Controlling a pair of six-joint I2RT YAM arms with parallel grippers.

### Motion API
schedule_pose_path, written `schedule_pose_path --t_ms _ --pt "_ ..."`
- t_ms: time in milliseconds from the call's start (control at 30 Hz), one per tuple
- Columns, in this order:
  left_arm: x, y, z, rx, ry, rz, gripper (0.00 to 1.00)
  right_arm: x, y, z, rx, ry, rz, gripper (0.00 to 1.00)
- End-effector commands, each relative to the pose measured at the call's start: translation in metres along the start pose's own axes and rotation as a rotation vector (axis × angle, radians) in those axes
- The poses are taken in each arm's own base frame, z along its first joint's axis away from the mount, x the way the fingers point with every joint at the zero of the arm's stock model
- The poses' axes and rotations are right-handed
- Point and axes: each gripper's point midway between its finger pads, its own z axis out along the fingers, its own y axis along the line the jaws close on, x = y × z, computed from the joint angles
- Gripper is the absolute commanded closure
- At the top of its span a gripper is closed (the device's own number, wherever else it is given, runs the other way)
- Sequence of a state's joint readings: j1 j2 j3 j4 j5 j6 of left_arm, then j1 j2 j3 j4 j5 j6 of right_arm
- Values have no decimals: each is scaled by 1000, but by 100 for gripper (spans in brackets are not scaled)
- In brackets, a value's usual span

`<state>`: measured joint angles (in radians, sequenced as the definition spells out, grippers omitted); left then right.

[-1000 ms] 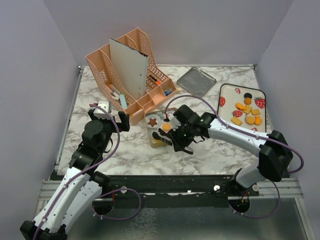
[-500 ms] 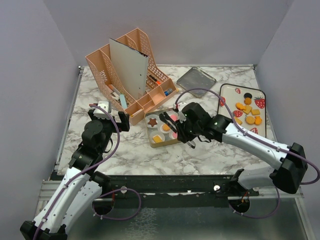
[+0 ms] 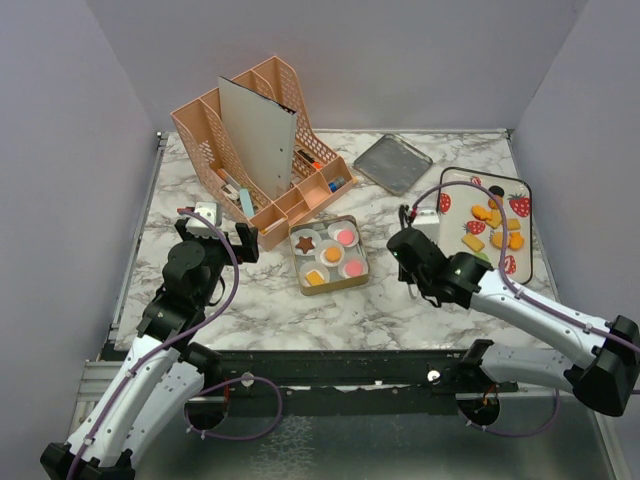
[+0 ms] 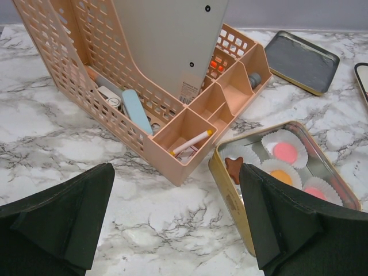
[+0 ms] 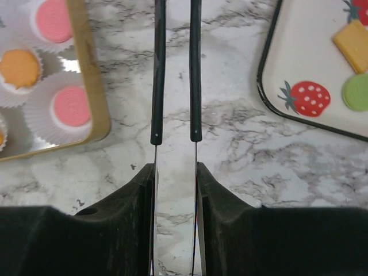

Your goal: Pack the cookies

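The right wrist view shows the right pincer (image 5: 174, 75) holding tongs with two thin black arms (image 5: 158, 69) that run up and out of the top edge, so their tips are cut off. Along the length that shows, they stand narrowly apart with only marble between them. Whether anything sits at the very tips cannot be told. From above, this pincer is too small to read; it hangs over the bare strip between the gold tin (image 3: 336, 288) and the strawberry-print tray (image 3: 455, 222). The right arm covers part of the tray's near edge. The left pincer (image 4: 175, 169) is spread wide and empty, its fingers cropped by the bottom of its own view, near the front of the pink desk organiser (image 3: 205, 130).

The cookies (image 3: 500, 240) are in two places. Orange-yellow squares and a dark round lie loose on the tray. A brown star (image 3: 305, 241), two pink rounds and two orange pieces sit in the tin among white paper cups (image 5: 40, 115). A green round piece (image 5: 357, 92) is cut by the right edge of the right wrist view. A tall pale board (image 3: 258, 135) hides much of the organiser's rear slots. A shallow grey metal pan (image 3: 393, 163) lies at the back.

The tabletop (image 3: 250, 295) is white marble with grey veins, and plain lavender-grey walls close it in on three sides.
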<state>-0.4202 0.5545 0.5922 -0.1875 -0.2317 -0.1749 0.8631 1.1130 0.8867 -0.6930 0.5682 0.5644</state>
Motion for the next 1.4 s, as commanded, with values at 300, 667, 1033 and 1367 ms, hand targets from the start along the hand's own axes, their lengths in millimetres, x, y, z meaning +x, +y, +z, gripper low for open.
schedule_pose_path --t_ms 300,667,1033,1367 --pt "-2 -2 -1 19 -20 -4 1 52 -74 36 270 16 346 66" --pt "-3 -1 -2 14 -25 -8 1 81 -95 67 270 97 470 66" --pt "-3 -3 -2 19 -24 -10 1 108 -97 81 315 191 487 40" --pt "-6 -3 -3 26 -33 -12 1 89 -98 63 292 161 481 29"
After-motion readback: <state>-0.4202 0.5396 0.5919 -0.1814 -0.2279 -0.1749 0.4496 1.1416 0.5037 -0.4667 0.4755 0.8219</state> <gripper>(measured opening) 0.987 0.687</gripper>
